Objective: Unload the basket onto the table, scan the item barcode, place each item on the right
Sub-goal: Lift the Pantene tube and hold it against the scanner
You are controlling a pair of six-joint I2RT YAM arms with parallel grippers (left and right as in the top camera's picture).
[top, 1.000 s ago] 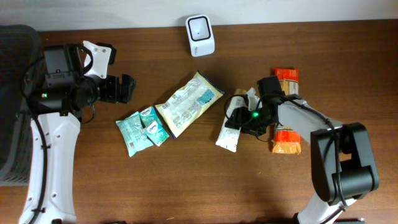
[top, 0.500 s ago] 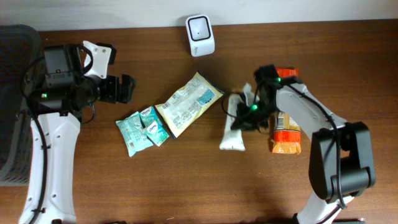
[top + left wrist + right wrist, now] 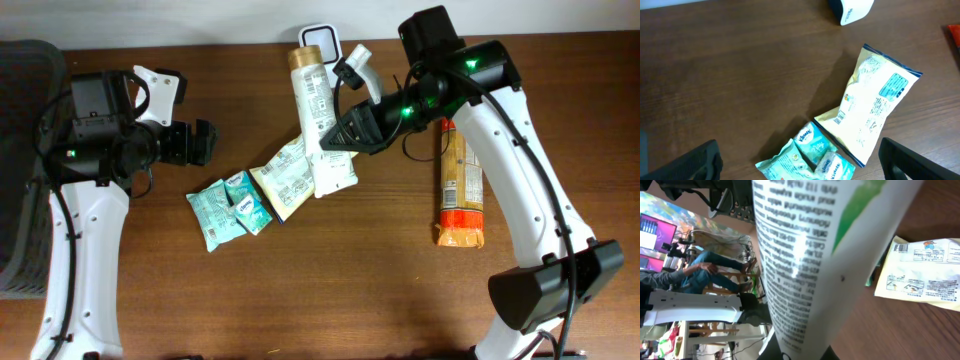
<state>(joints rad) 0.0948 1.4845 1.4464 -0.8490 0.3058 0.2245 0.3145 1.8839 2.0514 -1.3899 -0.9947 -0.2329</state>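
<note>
**Tube in the air at the scanner end of the table**

We're over a dark brown wooden table with a pale wall running along its far edge, and a dark mesh shape sits off the left side. The right wrist camera, tipped well over, catches the room beyond: a person in blue seated among cables, and a bright screen at the edge.

On the wood lie a cream pouch, a pair of teal tissue packs just beside it, and a long orange packet off to the right. The white scanner stands at the back, against the wall.

Now the tube: it's white with a beige cap, dense black print down its body and a green stripe up one side. It's held above the table, cap end toward the scanner, and from overhead it crosses the scanner's left edge and the pouch's corner.

The right gripper is clamped tight on the tube's flat end. The left gripper hangs well apart at the left, jaws spread wide, gripping nothing.
</note>
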